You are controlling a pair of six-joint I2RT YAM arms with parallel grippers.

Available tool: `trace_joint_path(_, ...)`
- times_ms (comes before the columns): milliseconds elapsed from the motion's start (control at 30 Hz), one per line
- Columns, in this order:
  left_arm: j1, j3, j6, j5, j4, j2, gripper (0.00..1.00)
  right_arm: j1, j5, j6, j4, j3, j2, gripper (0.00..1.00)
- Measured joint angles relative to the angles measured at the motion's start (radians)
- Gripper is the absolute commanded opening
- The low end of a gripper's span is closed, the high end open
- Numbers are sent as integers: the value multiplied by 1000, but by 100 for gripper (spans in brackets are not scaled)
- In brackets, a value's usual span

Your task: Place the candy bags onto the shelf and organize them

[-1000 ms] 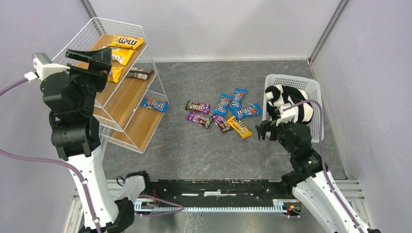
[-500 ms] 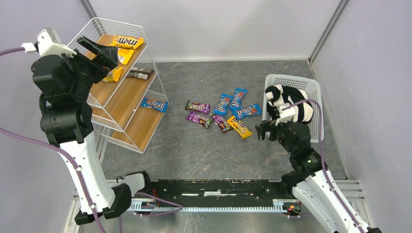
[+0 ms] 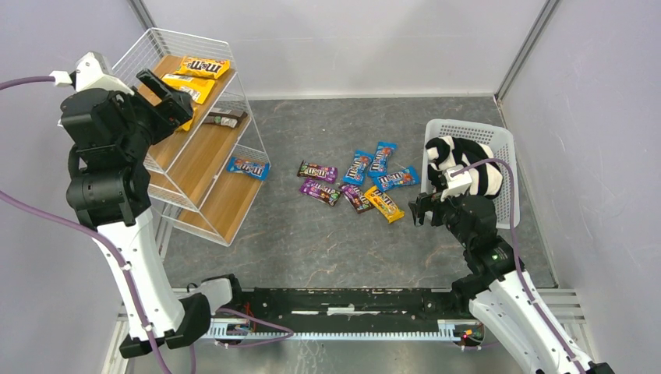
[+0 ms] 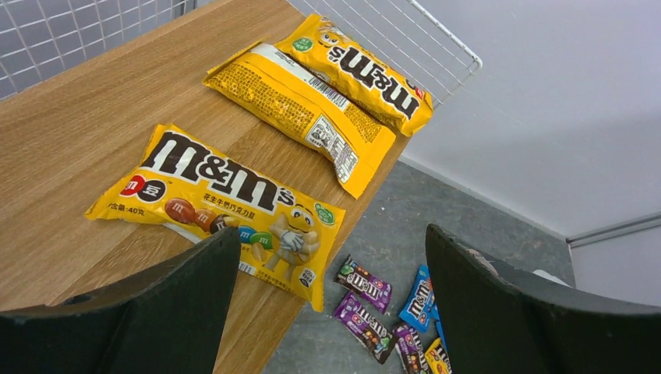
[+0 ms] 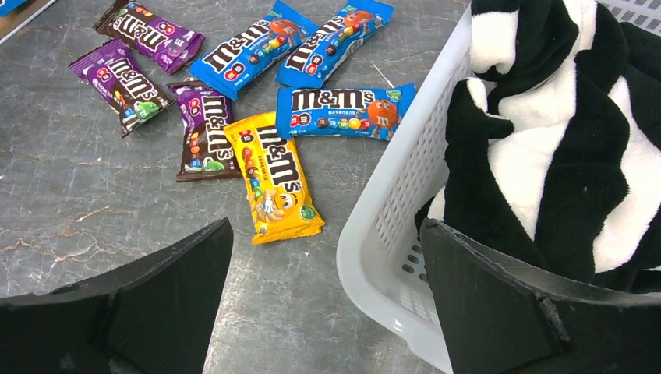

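Standing at the far left of the grey marbled tabletop (image 3: 312, 241), the tiered wire shelf (image 3: 204, 204) carries five candy bags on its three slanted wood boards, while seven more lie in a loose cluster at the table's middle. The left arm (image 3: 109, 187) rears up beside the rack, and the right arm (image 3: 487, 249) reaches in low from the near right. A white lattice basket (image 3: 508, 179) at the right holds a black-and-white striped cloth (image 3: 468, 160). The left gripper (image 3: 167, 95) hangs over the top board with jaws spread wide and nothing between them. The right gripper (image 3: 421, 209), equally wide and empty, hovers between the cluster and the basket. Three yellow M&M's bags (image 4: 214, 206) lie flat on the top board, the far two touching. A brown bag (image 3: 222, 119) rests on the middle board, a blue bag (image 3: 248, 167) on the lowest. The cluster counts three blue packets (image 5: 343, 105), three purple packets (image 5: 125, 82) and one yellow packet (image 5: 273, 175).
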Motion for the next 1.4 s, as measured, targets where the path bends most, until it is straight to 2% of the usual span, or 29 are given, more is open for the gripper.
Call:
trace_joint_path(800,0,-74,0,15,68,60,95,0,0,0,0,0,7,98)
trace_joint_path(1067,0,-38,0,45,69,74,100,0,0,0,0,0,13,98)
trace_joint_path(1267,1,5,-2,204,140,10,100,0,0,0,0,0,27,98)
trace_joint_path(1400,2,-68,-45,431,319,-84,100,0,0,0,0,0,34,98)
